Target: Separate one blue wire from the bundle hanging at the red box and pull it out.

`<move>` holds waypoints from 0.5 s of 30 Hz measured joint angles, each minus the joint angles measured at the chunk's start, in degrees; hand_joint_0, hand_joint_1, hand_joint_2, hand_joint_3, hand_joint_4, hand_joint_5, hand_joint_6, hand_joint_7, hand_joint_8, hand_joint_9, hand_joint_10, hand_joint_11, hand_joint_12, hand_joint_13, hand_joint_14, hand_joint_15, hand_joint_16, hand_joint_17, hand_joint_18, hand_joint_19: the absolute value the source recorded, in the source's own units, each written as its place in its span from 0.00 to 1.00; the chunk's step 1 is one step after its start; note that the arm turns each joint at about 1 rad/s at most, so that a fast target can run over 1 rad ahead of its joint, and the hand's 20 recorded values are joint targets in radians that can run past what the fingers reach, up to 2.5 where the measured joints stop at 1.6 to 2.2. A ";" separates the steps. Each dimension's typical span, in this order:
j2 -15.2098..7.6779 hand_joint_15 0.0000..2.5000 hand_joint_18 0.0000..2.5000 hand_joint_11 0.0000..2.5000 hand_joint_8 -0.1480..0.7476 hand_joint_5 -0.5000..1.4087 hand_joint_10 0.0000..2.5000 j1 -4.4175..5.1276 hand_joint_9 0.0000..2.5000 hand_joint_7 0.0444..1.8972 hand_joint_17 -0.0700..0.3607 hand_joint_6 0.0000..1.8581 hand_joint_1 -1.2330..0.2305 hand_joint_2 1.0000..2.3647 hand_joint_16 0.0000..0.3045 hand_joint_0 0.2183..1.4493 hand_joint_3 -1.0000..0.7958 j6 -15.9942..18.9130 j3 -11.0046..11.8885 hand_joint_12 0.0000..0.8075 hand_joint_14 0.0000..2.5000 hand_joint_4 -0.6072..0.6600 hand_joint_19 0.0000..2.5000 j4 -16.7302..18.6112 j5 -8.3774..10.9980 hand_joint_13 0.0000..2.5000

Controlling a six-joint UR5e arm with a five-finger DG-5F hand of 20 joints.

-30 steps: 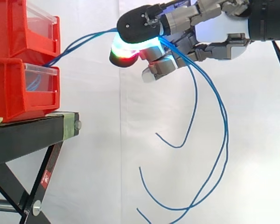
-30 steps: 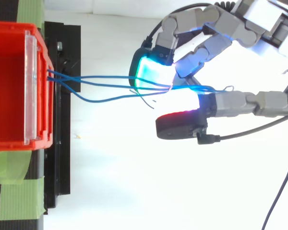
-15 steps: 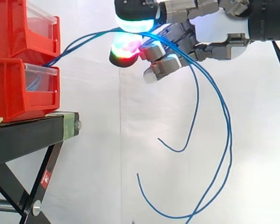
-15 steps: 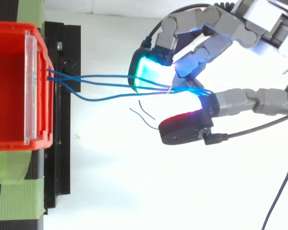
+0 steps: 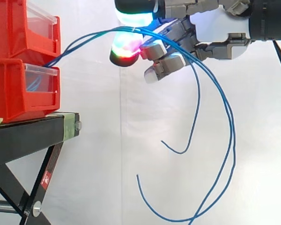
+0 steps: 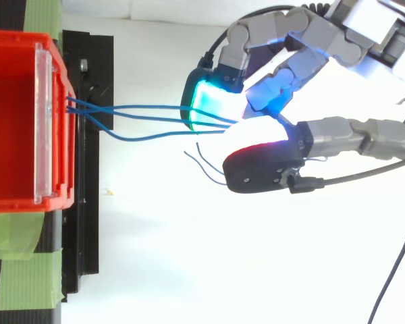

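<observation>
Three blue wires (image 5: 84,40) leave the lower red box (image 5: 18,89) at its clear front and arc up and right to my hand (image 5: 210,28). They pass under the cyan-glowing fingertip pad (image 5: 133,16) and above the red-glowing thumb pad (image 5: 124,54). From there they drape over the curled lower fingers and hang in long loops (image 5: 227,136) below. From above, the blue wires (image 6: 148,121) run side by side from the red box (image 6: 27,202) into the hand (image 6: 310,34), between the cyan pad (image 6: 212,104) and the thumb (image 6: 256,169).
A second red bin (image 5: 18,28) is stacked on the lower one. Both stand on a black stand (image 5: 33,131) with green tape (image 6: 20,270) on it. The loose wire ends (image 5: 140,183) dangle in open space before the white curtain.
The cyan-padded finger has lifted above the wires. In the top view the thumb has swung a little toward the cyan pad, narrowing the gap. The hanging loops have drifted slightly to the right.
</observation>
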 measured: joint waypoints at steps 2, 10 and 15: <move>0.00 0.66 0.23 0.71 0.52 0.16 0.00 0.00 0.46 0.53 0.41 0.42 0.46 0.01 0.16 0.34 0.41 0.00 0.00 0.41 0.00 0.65 0.27 0.03 0.01 0.54; 0.01 0.66 0.23 0.71 0.52 0.16 0.00 -0.01 0.48 0.54 0.41 0.42 0.45 0.02 0.16 0.34 0.43 0.00 -0.01 0.41 0.00 0.64 0.27 0.66 0.02 0.55; 0.01 0.66 0.24 0.72 0.52 0.16 0.00 0.00 0.48 0.53 0.41 0.42 0.43 0.02 0.16 0.34 0.45 0.00 -0.01 0.40 0.00 0.65 0.26 1.14 0.02 0.55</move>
